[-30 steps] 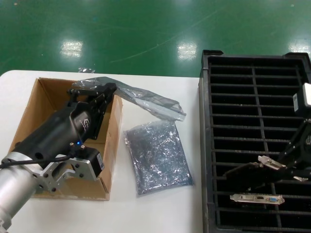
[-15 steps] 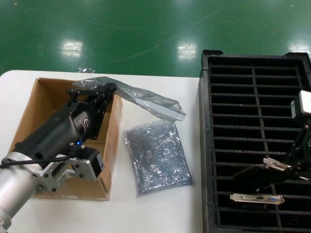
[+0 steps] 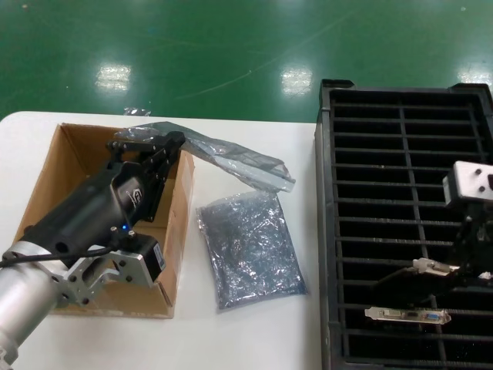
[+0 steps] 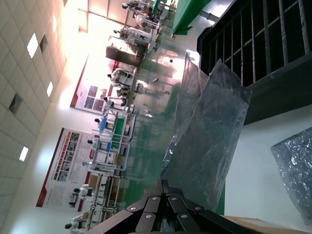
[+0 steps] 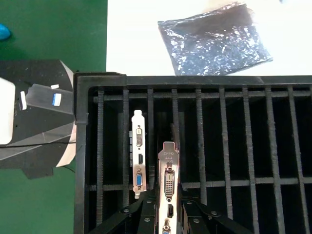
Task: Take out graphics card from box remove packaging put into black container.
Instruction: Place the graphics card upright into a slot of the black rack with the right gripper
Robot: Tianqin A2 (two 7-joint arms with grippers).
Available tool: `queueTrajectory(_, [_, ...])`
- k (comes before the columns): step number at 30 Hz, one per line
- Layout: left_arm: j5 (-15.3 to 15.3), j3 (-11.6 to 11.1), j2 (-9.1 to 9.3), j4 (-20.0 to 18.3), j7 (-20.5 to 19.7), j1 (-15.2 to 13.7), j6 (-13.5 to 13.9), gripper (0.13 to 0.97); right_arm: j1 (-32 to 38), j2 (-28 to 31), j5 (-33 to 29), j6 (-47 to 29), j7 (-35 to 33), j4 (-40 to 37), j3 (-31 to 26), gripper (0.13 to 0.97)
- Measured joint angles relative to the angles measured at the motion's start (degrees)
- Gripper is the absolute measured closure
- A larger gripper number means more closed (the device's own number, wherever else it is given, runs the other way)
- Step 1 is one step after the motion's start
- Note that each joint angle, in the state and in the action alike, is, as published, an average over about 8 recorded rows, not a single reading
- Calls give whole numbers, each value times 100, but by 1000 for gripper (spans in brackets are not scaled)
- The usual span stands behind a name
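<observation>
- Holding a graphics card (image 5: 169, 183) by its silver bracket end, our right gripper (image 5: 168, 214) is clamped on it above the black container (image 3: 330, 231), at roughly four o'clock in the head view.
- We judge this card to be unwrapped and in the last step: it stands over a slot next to the divider row, but whether its lower edge has entered the slot we cannot tell.
- One earlier graphics card (image 3: 408, 314) sits seated in the neighbouring slot, toward five o'clock in the head view, so at least one full cycle appears finished.
- Our left gripper (image 3: 150, 146) reaches over the cardboard box (image 3: 69, 154) at about ten o'clock, its fingers pinched shut on an empty anti-static bag (image 4: 209, 141) that trails from the box rim toward the table (image 3: 254, 339).
- A second bag (image 3: 250, 247), crinkly and flat, lies on the white table between box and container, near the middle; it looks spent, though we cannot see if anything is inside it.
- What remains, in our judgement: lower and release the held card, then drop the bag our left gripper carries.
- We cannot see the box floor behind the left arm, so whether more cards wait there is unknown.
</observation>
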Motion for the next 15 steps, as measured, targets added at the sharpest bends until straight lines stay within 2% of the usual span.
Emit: queueTrajectory(15, [0, 0, 0, 0, 0, 0, 0, 958, -57, -320, -237, 0, -90, -20, -68, 905])
